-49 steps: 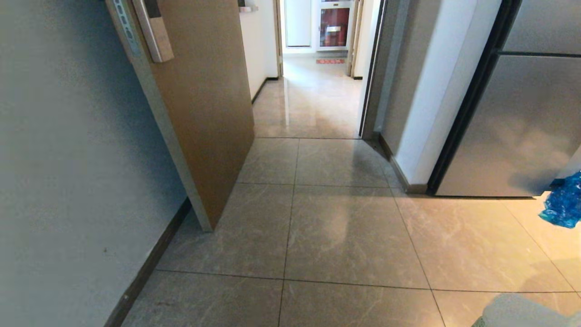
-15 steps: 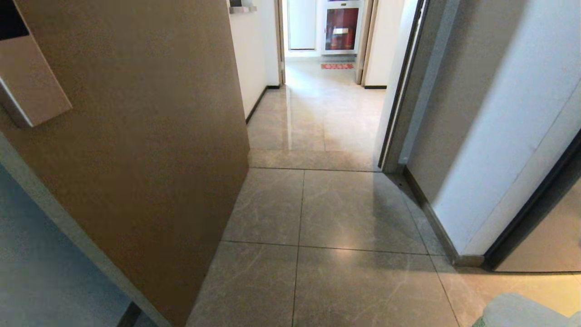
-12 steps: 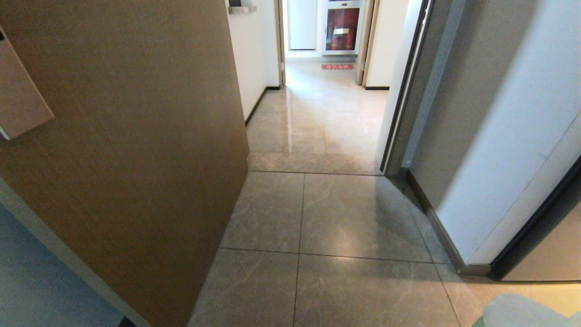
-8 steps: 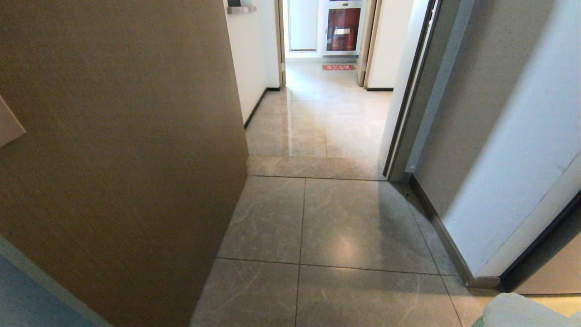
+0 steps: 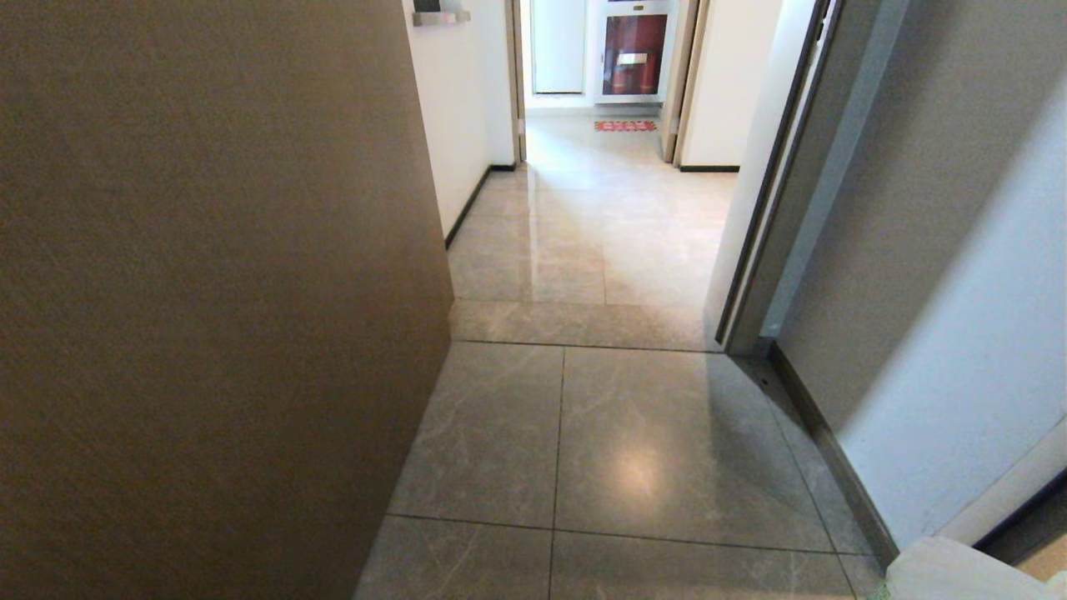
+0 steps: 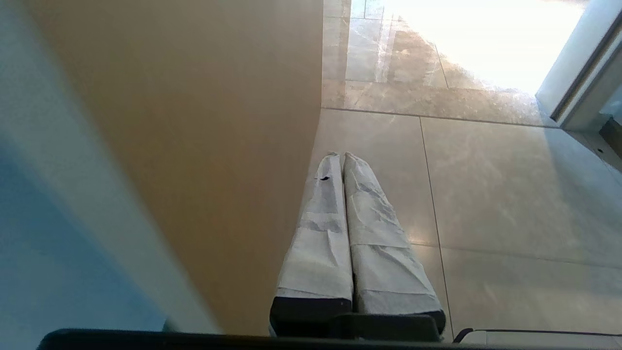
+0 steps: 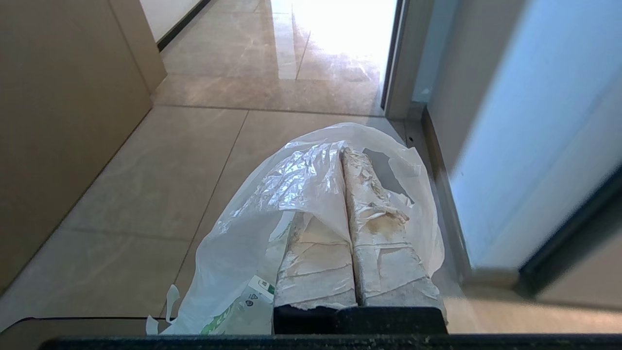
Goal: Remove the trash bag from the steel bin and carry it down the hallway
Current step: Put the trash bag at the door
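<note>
White crinkly plastic, the trash bag (image 7: 272,214), hangs from my right gripper (image 7: 342,153), whose taped fingers are pressed together with the film pinched between them; green-and-white printed packaging shows low inside the bag. In the head view only a pale corner of the bag (image 5: 959,571) appears, at the lower right, so the load rides on my right side, below and ahead of that hand. My left gripper (image 6: 339,155) is closed on nothing and points at the floor tiles just beside the brown door (image 6: 194,121). The steel bin is in no view; I judge the removal done and the carrying under way.

The relation that governs the coming move is the bag's place against the gap ahead. The hallway (image 5: 600,208) runs straight on between the door (image 5: 208,292) on my left and the door frame (image 5: 767,250) on my right. The bag is near the right-hand wall (image 7: 510,121) and its skirting, well apart from the door. I judge that driving slightly left of centre would keep the plastic off the frame.
</note>
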